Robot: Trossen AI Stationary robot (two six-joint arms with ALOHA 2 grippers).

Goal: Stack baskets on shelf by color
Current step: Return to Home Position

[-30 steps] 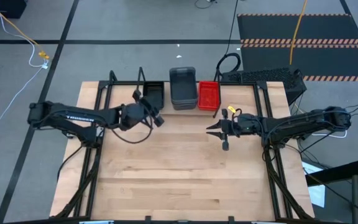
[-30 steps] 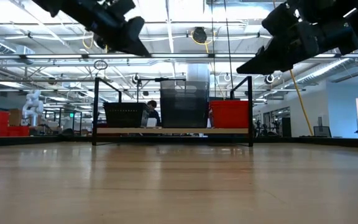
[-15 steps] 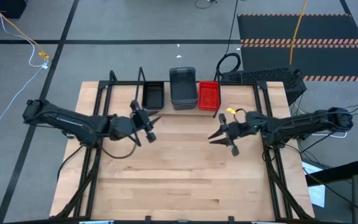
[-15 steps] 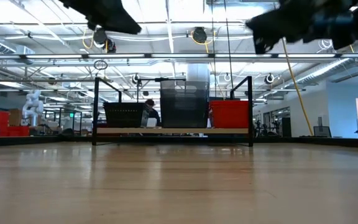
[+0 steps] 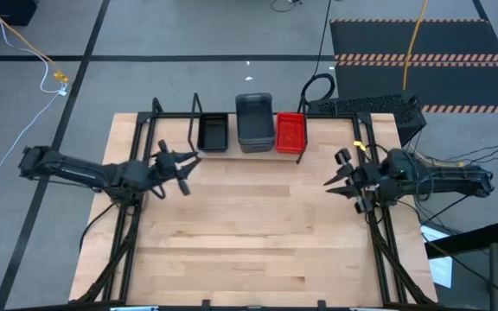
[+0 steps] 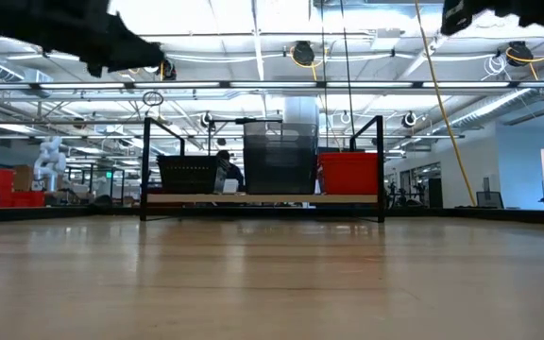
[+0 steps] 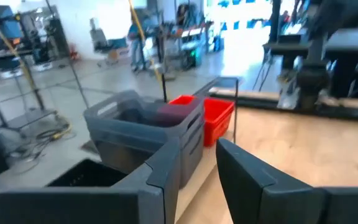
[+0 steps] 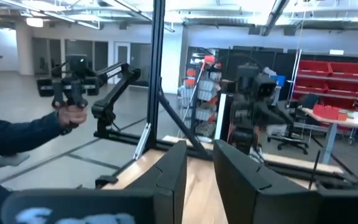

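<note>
The shelf stands at the table's far edge, a light-wood board with black upright frames. On it sit a black basket stack at the left, a taller grey stack in the middle and a red stack at the right. They also show in the left wrist view: grey, red, black. My left gripper is open and empty, left of the shelf's front. My right gripper is open and empty near the table's right side.
Black frame rails run along the table's left and right sides. A keyboard lies beyond the near right corner. A person's sleeve and hand show beyond the table in the right wrist view. The wooden tabletop spreads between the arms.
Both grippers have drawn back from the middle, away from the shelf: the left toward the table's left edge, the right toward its right edge. In the low view both have moved outward and up toward the picture's top corners. The baskets have stayed where they were.
</note>
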